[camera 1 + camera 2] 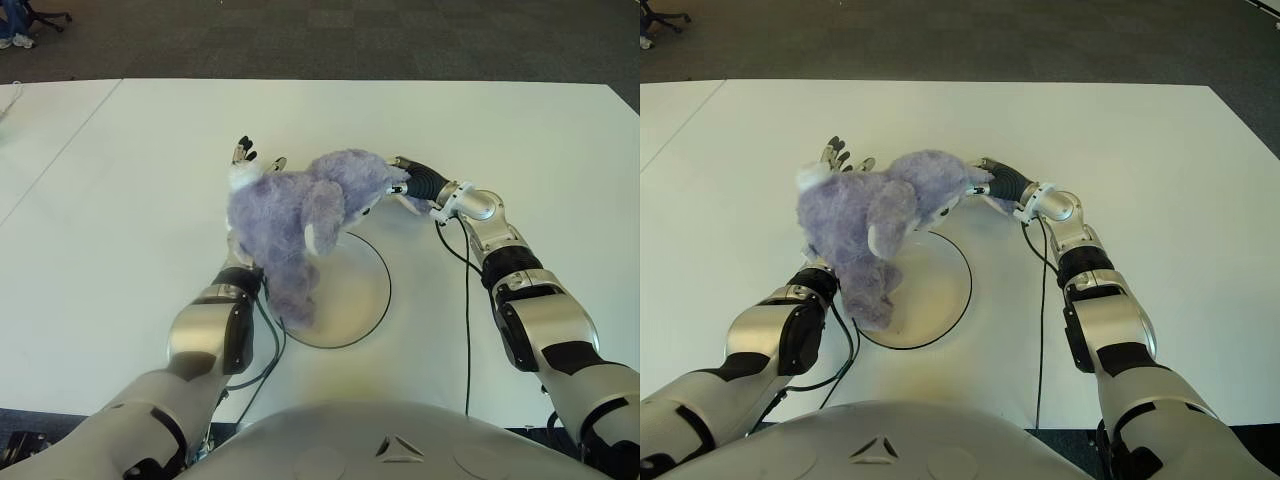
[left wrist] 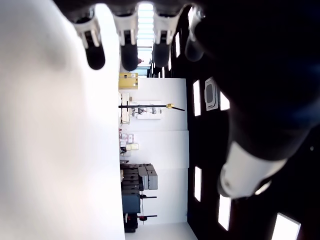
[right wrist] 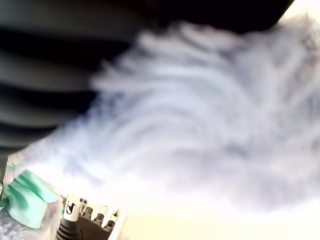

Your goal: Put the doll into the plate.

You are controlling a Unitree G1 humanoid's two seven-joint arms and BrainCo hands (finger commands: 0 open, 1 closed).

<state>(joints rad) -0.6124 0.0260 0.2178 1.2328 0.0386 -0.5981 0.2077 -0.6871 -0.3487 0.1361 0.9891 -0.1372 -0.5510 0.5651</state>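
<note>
Left robot hand (image 2: pixel 145 35) fingertips (image 2: pixel 95 57) extended straight beside the white table (image 2: pixel 50 150).

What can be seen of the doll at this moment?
The doll is a fuzzy lavender plush animal with paler patches, held up between both hands. The right hand grips one end; the left hand is behind the other, fingertips showing above. Its lower end hangs over the near-left rim of the white plate.

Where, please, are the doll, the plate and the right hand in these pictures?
doll (image 1: pixel 290 215), left eye view, middle of its purple body.
plate (image 1: pixel 378 268), left eye view, dark rim on its right side.
right hand (image 1: pixel 405 180), left eye view, against the doll's end.
</note>
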